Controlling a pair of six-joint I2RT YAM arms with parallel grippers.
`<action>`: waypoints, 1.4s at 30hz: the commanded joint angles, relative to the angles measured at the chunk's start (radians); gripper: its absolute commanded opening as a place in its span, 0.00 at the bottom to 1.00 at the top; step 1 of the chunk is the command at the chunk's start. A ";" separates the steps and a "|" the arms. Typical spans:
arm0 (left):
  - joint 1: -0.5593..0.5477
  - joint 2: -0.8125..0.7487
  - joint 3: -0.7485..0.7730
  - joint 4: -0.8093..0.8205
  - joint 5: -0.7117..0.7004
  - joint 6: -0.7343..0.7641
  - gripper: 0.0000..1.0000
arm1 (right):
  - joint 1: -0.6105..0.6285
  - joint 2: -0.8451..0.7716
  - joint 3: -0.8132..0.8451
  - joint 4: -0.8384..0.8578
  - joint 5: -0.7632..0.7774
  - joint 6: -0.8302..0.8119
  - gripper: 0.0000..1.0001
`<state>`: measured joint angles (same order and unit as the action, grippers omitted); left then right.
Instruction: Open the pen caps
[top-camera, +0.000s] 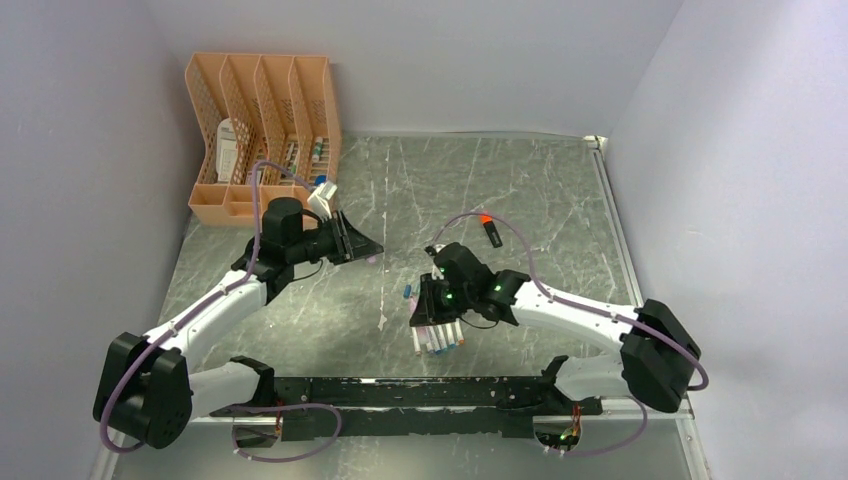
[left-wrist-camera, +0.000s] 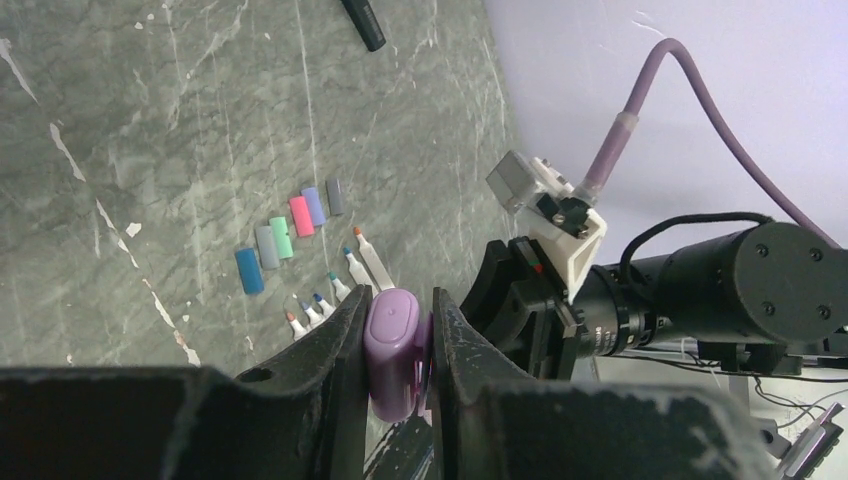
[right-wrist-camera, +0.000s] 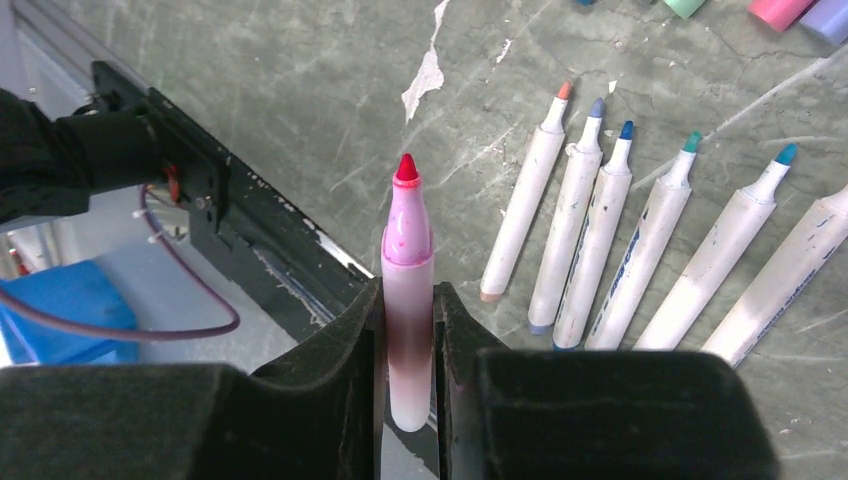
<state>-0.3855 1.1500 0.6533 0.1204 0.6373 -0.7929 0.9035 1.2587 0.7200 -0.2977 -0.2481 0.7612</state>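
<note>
R pincer (top-camera: 432, 303) over pen row (top-camera: 438, 340); L pincer (top-camera: 364, 244) nr orange rack (top-camera: 262, 140).

You have open table (top-camera: 560, 195) upper right; rack (top-camera: 262, 130) blocks upper left; pens (top-camera: 440, 340) and caps (left-wrist-camera: 281, 237) crowd lower centre.

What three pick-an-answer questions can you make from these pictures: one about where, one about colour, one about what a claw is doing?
1. Where is the orange rack? A. far left corner of the table B. near right corner C. dead centre
2. What colour is the tip of the pen in the right claw? A. green B. red C. black
3. What is the left claw doing? A. standing open, empty B. pinching a black marker C. pinching a purple cap
Answers: 1 A, it stands by the back wall, left. 2 B, the tip shows red. 3 C, the cap is squeezed in it.
</note>
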 joint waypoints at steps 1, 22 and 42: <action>-0.008 -0.007 0.003 0.003 0.007 0.010 0.07 | 0.043 0.046 0.040 -0.013 0.110 0.030 0.01; -0.009 -0.018 -0.014 0.009 0.018 0.014 0.07 | 0.123 0.250 0.111 0.006 0.231 0.072 0.07; -0.009 -0.012 -0.016 0.009 0.021 0.017 0.07 | 0.141 0.300 0.137 -0.017 0.271 0.072 0.23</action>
<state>-0.3878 1.1469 0.6415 0.1223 0.6384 -0.7918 1.0382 1.5532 0.8352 -0.3054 -0.0063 0.8307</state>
